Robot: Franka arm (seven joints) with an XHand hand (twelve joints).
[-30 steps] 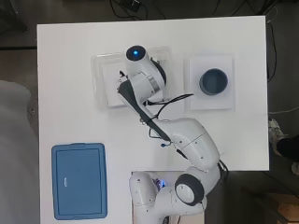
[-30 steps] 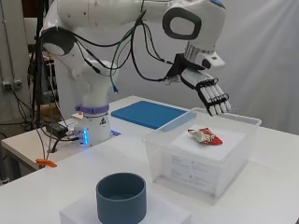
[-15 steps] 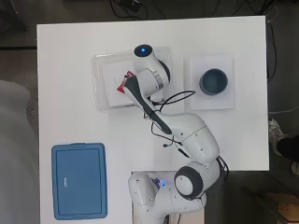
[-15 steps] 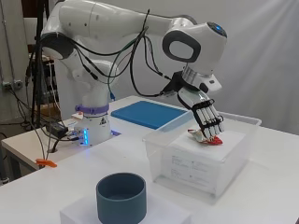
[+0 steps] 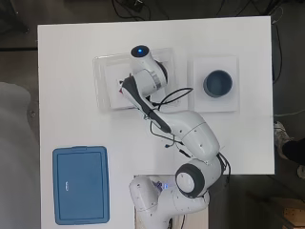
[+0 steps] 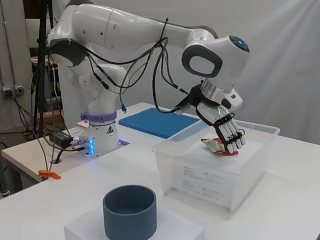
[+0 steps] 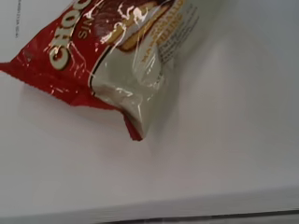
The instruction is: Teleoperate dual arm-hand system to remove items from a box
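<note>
Reaching down into the clear box point(image 6: 215, 172), the hand point(image 6: 226, 131), fingers point(image 6: 234, 141) straight and slightly spread, pinching nothing. Lying on a raised white block in the box, 1 red and white snack packet point(image 7: 112, 60), at the fingertips, partly hidden behind them in the side view; contact unclear. In the overhead view, seen at about 9 o'clock from the wrist, just beside it. Long axis not readable with confidence.

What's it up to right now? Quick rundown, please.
Hand open, fingers down inside clear plastic box. Red and white snack packet on raised white block in the box, not gripped. Nothing in the way.
</note>
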